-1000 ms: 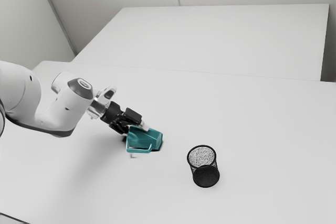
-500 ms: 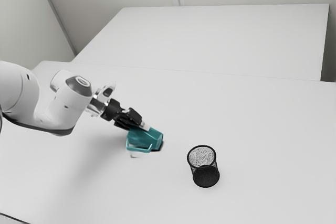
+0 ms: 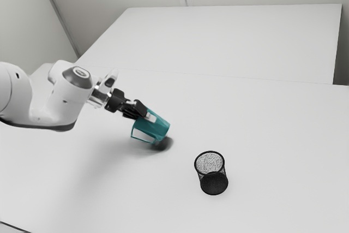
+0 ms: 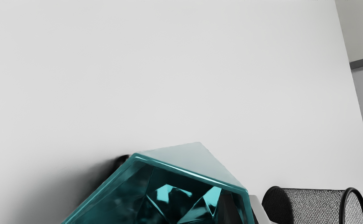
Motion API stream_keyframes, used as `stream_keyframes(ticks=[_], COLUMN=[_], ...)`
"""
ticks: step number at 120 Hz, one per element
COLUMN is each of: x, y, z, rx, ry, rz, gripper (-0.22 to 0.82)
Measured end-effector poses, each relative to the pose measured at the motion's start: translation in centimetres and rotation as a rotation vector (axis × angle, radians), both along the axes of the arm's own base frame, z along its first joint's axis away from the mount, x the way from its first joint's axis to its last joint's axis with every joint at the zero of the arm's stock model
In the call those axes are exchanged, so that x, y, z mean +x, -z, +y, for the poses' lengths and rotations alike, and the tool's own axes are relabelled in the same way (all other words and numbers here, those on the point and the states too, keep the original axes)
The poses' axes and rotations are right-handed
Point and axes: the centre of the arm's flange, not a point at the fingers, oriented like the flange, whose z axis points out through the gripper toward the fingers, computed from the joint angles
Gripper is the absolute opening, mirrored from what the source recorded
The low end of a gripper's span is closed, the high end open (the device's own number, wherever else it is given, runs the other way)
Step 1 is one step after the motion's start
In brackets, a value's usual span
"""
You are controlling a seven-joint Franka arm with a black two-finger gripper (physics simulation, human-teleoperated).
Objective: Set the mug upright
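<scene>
Mug [image 3: 158, 127] tipped in the pincer's [image 3: 148, 116] hold, its mouth turned back toward the hand

Your arm [image 3: 65, 102] comes in from the exterior view's left, with its near part cut off by that edge. It bends at the wrist, and from there the hand slants down toward the exterior view's right, neither level nor plumb. At its end you have the pincer closed on the mug's wall: one finger [image 4: 228, 211] is inside the mouth and the other [image 4: 258, 207] outside, with only the wall's thickness between them.

The mug is tilted, neither upright nor flat on its side, and a dark shadow [image 3: 163, 144] lies under its base end on the tabletop [image 3: 262, 135]. You can't tell from here whether its lowest edge touches. The handle [image 3: 142, 140] hangs on the mug's lower side, facing the exterior view's left.

The pincer covers part of the mug's rim end in the exterior view. The wrist view lets you see into the mouth, but the frame crops the near part of the rim and most of both fingers. Reflections inside make the bottom hard to read. The mesh cup [image 3: 214, 183] stands upright, apart from the mug, toward the exterior view's right; the wrist view crops it too.
</scene>
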Motion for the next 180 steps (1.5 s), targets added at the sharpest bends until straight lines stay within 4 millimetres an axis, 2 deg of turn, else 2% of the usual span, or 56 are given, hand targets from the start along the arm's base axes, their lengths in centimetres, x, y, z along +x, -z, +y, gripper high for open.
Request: stream_keyframes(ticks=[20, 37, 60, 77, 108, 137, 180], x=[0.4, 0.5, 0.5, 0.2, -0.3, 0.4, 0.7], y=[-3.5, -6.2, -7.5, -6.4, -3.9, -2.1, -0.5], z=[-0.4, -0.6, -1.4, -1.7, -1.5, -2.0, -3.0], rx=[0.116, 0.302, 0.603, 0.72, 0.811, 0.837, 0.842], ry=[0.084, 0.189, 0.338, 0.371, 0.35, 0.323, 0.289], rz=[-0.058, -0.09, -0.097, -0.086, -0.076, -0.075, -0.08], gripper=[-0.16, -0.17, -0.17, -0.18, -0.17, -0.17, -0.17])
